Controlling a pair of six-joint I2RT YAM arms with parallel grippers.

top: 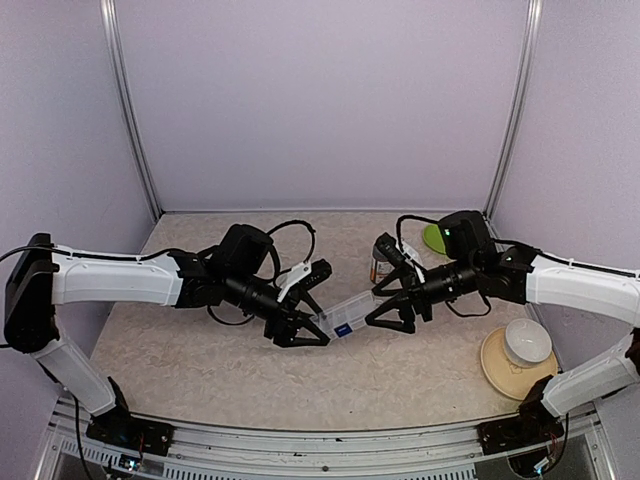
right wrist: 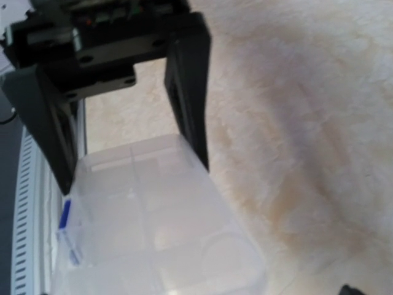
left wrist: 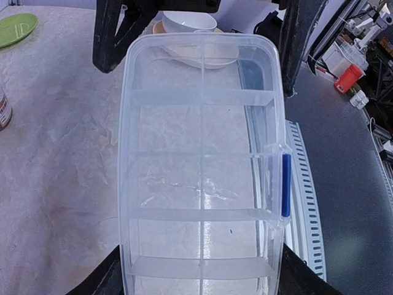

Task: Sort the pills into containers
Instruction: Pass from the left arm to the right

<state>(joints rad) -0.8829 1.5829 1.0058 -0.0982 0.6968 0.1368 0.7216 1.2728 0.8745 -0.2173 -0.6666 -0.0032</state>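
Open table all round pill box; left claw clamps its sides, right claw gapes astride opposite end; contents unclear.

Clear glossy plastic pill box, glossy white bowl, matt mottled stone-look table

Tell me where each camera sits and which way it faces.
Top: above and behind the arms, looking down on the table; both arms show, left pincer and right pincer meeting at the box.
Left wrist: on the left arm, facing along the box toward the right pincer and a bowl; own fingers flank the near end.
Right wrist: on the right arm, facing back along the box at the left pincer; own fingers barely show.
Shared: both wrist views show the blue latch.
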